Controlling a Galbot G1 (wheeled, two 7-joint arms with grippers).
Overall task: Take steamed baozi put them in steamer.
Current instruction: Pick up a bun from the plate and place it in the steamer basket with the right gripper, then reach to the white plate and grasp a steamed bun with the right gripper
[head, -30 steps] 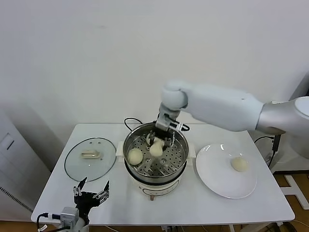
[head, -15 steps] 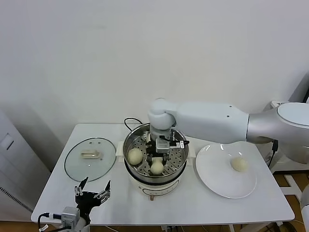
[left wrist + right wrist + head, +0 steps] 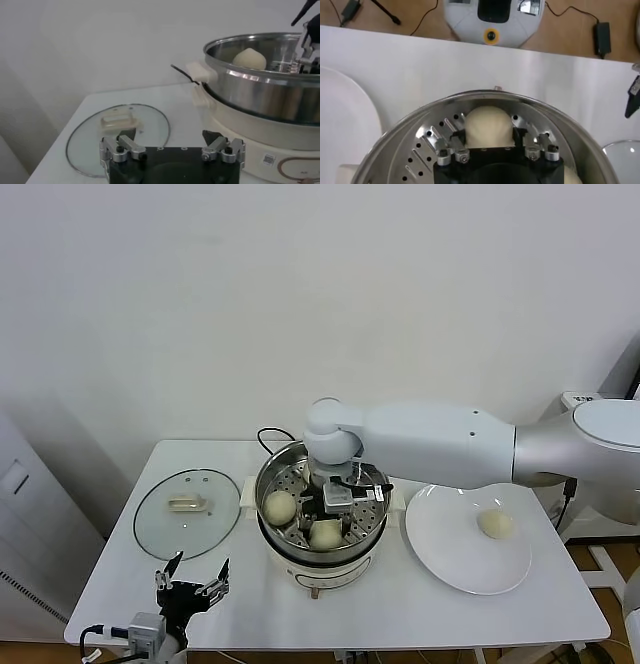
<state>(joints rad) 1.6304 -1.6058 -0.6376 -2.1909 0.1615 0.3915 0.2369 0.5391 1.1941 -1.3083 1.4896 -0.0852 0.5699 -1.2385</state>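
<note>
The white rectangular table point(image 3: 420, 614) carries the round shiny steel steamer point(image 3: 372, 536) at its middle, a flat round white plate point(image 3: 450, 559) on its right and a round glass lid point(image 3: 160, 529) on its left. The right gripper point(image 3: 328, 519) reaches into the steamer, its fingers spread just either side of a cream-white dough baozi point(image 3: 488, 125) resting on the perforated tray. Another bun point(image 3: 280, 506) sits beside it; one baozi point(image 3: 496, 524) lies on the plate. The left gripper point(image 3: 172, 145) hangs parked with its jaws apart at the table's front left edge.

My right gripper point(image 3: 327, 506) covers part of the front baozi point(image 3: 325, 534) in the steamer point(image 3: 372, 529); can't tell if my fingers touch it.
</note>
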